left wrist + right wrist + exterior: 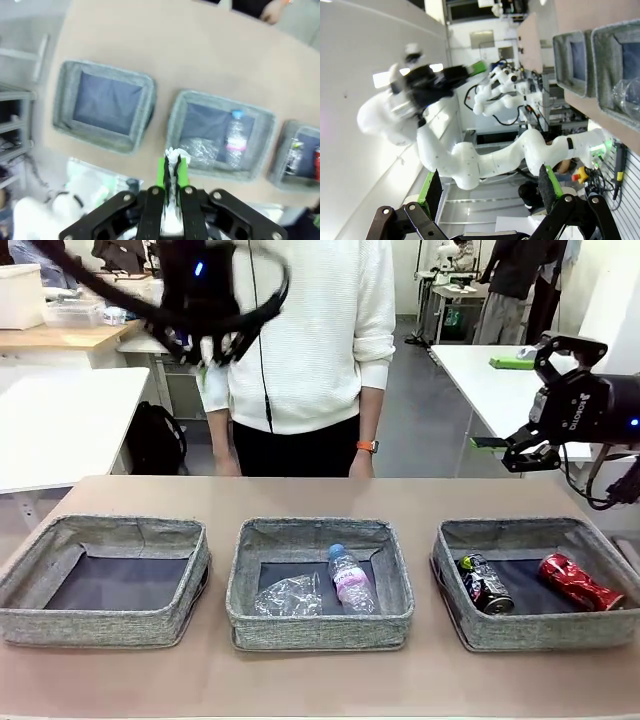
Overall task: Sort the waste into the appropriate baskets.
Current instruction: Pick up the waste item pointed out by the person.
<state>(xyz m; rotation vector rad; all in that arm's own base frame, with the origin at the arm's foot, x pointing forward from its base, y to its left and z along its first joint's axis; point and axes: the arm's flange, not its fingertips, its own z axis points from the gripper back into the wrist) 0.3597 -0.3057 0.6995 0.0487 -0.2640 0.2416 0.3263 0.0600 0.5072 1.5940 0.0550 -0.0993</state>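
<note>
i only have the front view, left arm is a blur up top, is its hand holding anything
Observer: Yes. In the left wrist view the left hand is shut on a white paper wad.
Operator: what's under it
Observer: That view looks down on the middle basket, near its front wall, with the empty left basket off to one side.
Operator: and the right hand, open?
Observer: Yes. The right wrist view shows the right hand open, nothing between its fingers.

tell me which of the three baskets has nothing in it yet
The left basket: only its dark bottom shows. The middle basket holds plastics, the right basket two cans.
</note>
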